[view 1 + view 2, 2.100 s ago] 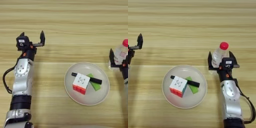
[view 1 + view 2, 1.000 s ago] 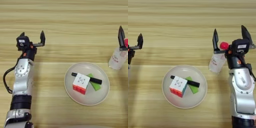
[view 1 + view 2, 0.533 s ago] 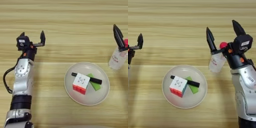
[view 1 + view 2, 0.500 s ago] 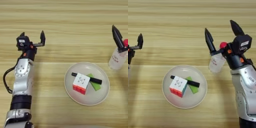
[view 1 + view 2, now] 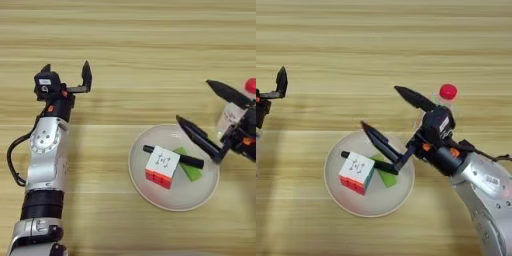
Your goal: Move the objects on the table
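Biggest thing first: the worktop (image 5: 150, 40) carries a white plate (image 5: 341, 197) holding the cube (image 5: 357, 173), marker (image 5: 175, 156) and green block (image 5: 189, 169). The right tool (image 5: 387, 120) has let go of the bottle (image 5: 443, 98), which now stands free behind it, and swung toward the plate, fingers spread wide, lower one over the rim. So probably the marker's next. Left tool (image 5: 67, 75) stays parked far left, also wide. The bottle's body is mostly hidden by the arm.

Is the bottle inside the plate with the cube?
No, the bottle stands on the table beside the plate, which holds the cube.
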You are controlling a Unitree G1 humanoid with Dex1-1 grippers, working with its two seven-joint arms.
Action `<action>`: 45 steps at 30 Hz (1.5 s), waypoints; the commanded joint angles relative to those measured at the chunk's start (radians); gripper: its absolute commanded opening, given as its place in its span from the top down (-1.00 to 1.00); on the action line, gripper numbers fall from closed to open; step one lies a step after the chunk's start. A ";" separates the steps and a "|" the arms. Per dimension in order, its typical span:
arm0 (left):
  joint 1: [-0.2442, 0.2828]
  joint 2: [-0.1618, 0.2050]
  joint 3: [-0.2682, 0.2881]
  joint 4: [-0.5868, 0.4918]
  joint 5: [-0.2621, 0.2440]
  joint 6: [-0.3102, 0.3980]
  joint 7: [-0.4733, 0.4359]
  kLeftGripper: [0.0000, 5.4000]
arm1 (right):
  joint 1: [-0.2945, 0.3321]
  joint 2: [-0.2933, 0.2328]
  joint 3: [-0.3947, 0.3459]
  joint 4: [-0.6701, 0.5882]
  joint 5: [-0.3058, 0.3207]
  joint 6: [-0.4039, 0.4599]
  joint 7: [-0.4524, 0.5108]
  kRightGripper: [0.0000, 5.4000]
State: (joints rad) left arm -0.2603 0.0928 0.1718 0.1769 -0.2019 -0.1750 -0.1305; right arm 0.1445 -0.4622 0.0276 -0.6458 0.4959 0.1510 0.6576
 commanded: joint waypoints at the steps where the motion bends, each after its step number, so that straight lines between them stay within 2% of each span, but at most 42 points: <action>1: -0.010 0.003 -0.004 -0.011 0.007 -0.006 -0.001 -1.00 | 0.024 -0.043 0.063 0.040 -0.033 0.014 0.067 -0.99; 6: -0.009 0.004 -0.005 -0.013 0.006 -0.004 -0.002 -1.00 | 0.023 -0.065 0.132 0.104 -0.066 0.019 0.132 -0.99; 12: -0.005 0.002 -0.006 -0.020 0.006 -0.002 -0.002 -1.00 | 0.014 -0.086 0.173 0.175 -0.099 0.018 0.188 -0.99; 17: -0.003 0.000 -0.008 -0.024 0.006 -0.001 -0.002 -1.00 | -0.007 -0.087 0.194 0.237 -0.131 0.012 0.206 -0.99; 23: -0.001 -0.002 -0.011 -0.027 0.007 0.000 0.000 -1.00 | -0.027 -0.082 0.237 0.302 -0.198 -0.011 0.215 -0.99; 34: 0.002 -0.002 -0.015 -0.033 0.006 0.002 0.000 -1.00 | -0.052 -0.061 0.274 0.356 -0.267 -0.030 0.195 -0.99; 45: 0.009 -0.002 -0.017 -0.036 0.005 0.001 -0.001 -1.00 | -0.064 -0.031 0.276 0.375 -0.289 -0.035 0.177 -0.52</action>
State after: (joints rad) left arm -0.2554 0.0923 0.1593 0.1555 -0.2021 -0.1748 -0.1314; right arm 0.0941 -0.4964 0.3055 -0.2742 0.2181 0.1218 0.8369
